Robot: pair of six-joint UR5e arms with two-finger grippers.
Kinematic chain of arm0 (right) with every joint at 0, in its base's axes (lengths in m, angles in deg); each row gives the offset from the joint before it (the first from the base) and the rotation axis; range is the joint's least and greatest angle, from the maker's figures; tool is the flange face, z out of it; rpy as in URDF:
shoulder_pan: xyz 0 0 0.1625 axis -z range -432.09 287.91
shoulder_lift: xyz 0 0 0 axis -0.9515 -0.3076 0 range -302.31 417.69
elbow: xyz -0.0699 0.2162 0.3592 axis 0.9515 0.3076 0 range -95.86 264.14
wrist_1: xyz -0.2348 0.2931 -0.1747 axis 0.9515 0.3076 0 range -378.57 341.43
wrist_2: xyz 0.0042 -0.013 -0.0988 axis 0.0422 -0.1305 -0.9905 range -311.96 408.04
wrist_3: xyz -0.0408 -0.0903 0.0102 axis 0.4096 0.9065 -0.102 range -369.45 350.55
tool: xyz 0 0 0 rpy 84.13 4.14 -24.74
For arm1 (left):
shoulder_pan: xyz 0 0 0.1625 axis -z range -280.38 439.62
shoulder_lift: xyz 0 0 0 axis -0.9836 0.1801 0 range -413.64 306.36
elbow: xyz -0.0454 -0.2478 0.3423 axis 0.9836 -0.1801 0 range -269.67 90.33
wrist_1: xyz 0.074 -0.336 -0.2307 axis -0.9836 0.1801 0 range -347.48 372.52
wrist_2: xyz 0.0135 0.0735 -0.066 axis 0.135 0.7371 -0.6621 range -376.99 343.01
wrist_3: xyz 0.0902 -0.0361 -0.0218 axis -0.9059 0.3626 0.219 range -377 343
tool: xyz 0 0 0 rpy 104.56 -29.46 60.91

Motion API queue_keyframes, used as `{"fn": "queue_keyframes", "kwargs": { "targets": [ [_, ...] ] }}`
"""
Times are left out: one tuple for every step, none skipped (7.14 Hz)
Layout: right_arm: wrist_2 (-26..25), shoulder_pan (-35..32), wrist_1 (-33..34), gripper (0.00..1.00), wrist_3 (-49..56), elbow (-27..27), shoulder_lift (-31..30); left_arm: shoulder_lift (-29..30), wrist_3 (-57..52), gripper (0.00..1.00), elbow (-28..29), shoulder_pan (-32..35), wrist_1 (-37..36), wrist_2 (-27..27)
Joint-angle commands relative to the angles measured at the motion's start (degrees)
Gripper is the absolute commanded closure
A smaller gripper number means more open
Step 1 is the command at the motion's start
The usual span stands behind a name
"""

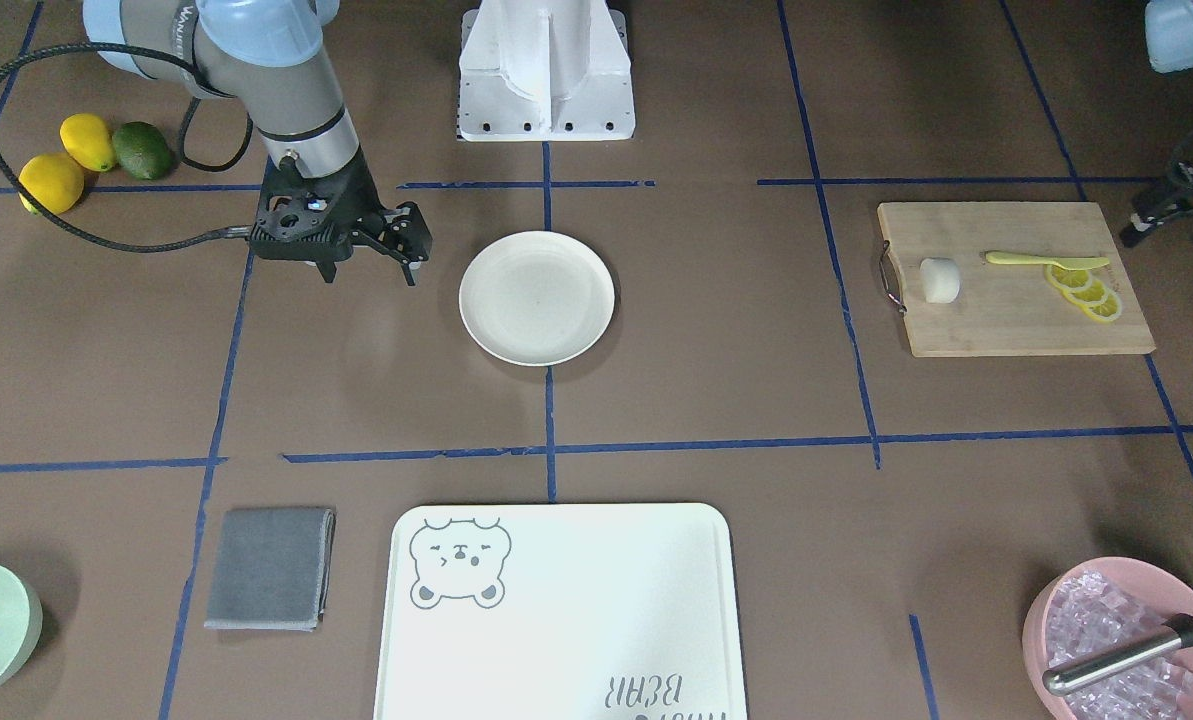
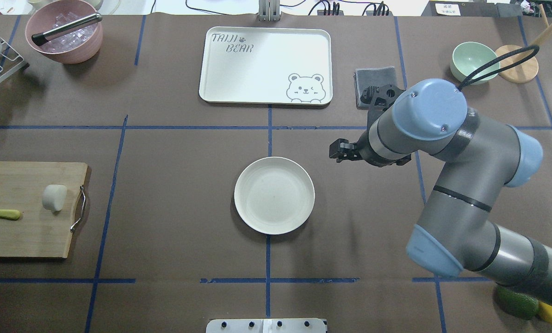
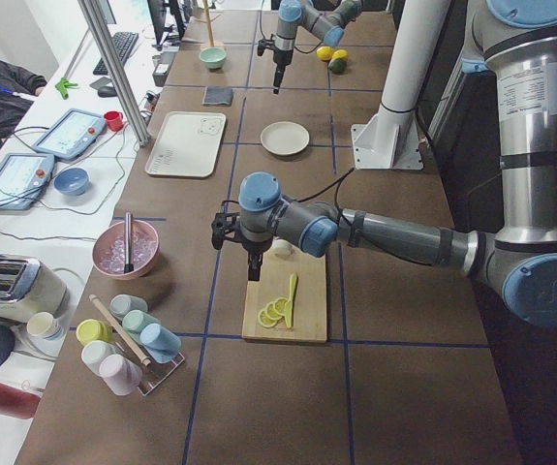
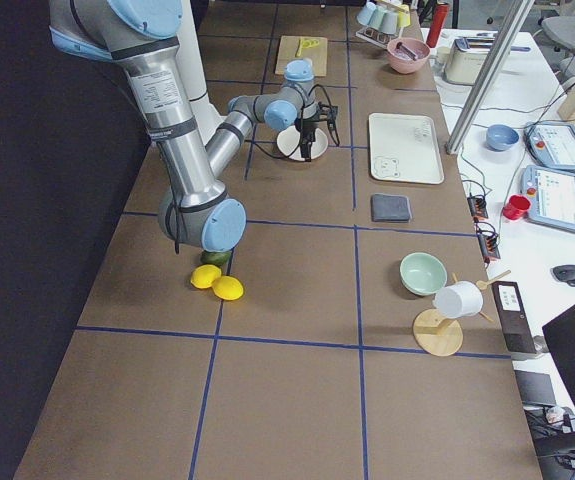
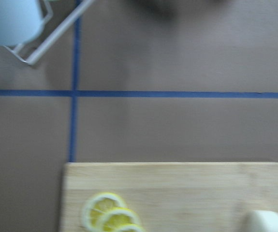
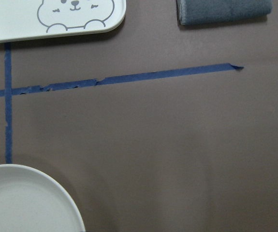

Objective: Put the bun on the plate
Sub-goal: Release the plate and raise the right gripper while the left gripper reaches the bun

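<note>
Bun set on a wooden board, well apart from the plate.
Front view: the bun (image 1: 939,279) was laid on the board (image 1: 1006,320) near lemon slices (image 1: 1084,288); the right gripper (image 1: 403,250) was held beside the plate (image 1: 536,297), its spread wide. Left side view: the left gripper (image 3: 252,269) was hung above the board, its spread likewise wide.

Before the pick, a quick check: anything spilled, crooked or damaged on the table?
Nothing serious. The bun sits intact on the cutting board; the plate lies flat and empty. Only the blue tape near the plate looks ragged.
</note>
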Motion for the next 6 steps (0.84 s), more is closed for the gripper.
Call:
{"fn": "queue_keyframes", "kwargs": {
  "targets": [
    [5.39, -6.80, 1.24, 0.00, 10.08, -1.28, -2.96, -0.49, 15.71, 0.00, -4.75, -14.88, 2.69, 9.17],
    [8.47, -10.93, 1.24, 0.00, 15.61, -1.89, -5.16, -0.50, 21.17, 0.00, -3.80, -20.35, 6.81, 13.83],
    [12.85, -15.75, 0.97, 0.00, 21.59, -1.99, -7.97, -0.50, 24.97, 0.00, -1.00, -24.40, 11.20, 17.44],
    [15.42, -19.63, 0.71, 0.00, 26.87, -1.90, -10.34, -0.32, 26.92, 0.00, 3.90, -26.45, 17.77, 18.96],
    [16.84, -22.89, 0.71, 0.00, 31.71, -1.90, -12.80, -0.15, 28.51, 0.00, 6.82, -27.77, 21.58, 20.28],
    [18.85, -25.88, 0.71, 0.00, 36.19, -1.90, -14.92, 0.03, 28.52, 0.00, 7.46, -28.13, 21.62, 20.38]
  ]
}}
